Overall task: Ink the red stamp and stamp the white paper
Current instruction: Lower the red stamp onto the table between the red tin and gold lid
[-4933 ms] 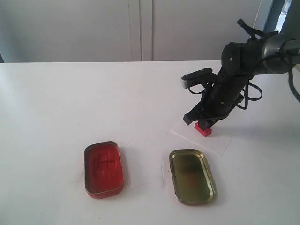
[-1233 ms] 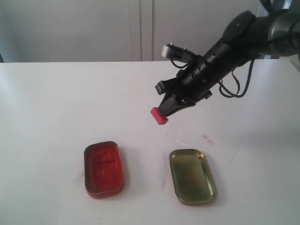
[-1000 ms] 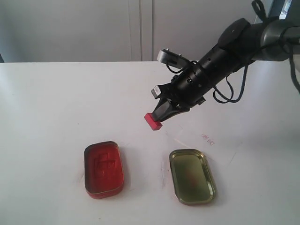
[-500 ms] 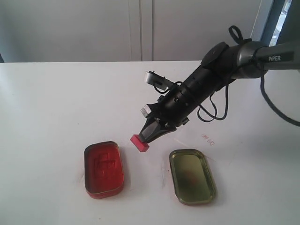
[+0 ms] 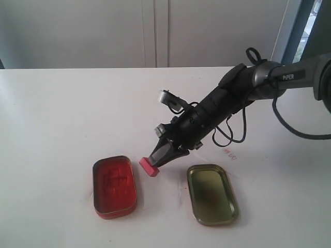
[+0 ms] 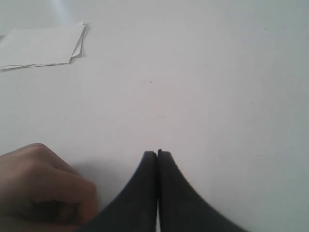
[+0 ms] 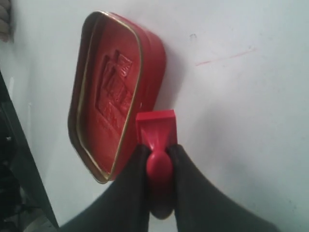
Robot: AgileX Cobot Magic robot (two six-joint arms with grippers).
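My right gripper (image 5: 158,157) is shut on the knob of the small red stamp (image 5: 149,166), which it holds low over the table just right of the open red ink tin (image 5: 114,186). In the right wrist view the stamp's block (image 7: 156,126) sits beside the tin's rim (image 7: 126,116), with the gripper (image 7: 158,147) clamped on the knob. The white paper (image 5: 244,156) lies to the right of the stamp and bears a small red print (image 5: 229,153). My left gripper (image 6: 157,153) is shut on nothing over bare table; it is outside the exterior view.
A gold oblong tin lid (image 5: 211,194) lies open side up to the right of the stamp. In the left wrist view a person's hand (image 6: 41,186) rests beside the gripper, and a stack of white sheets (image 6: 41,46) lies further off.
The right gripper has carried the stamp from the paper, down and to the left, to a spot beside the ink tin. A red print now shows on the paper.
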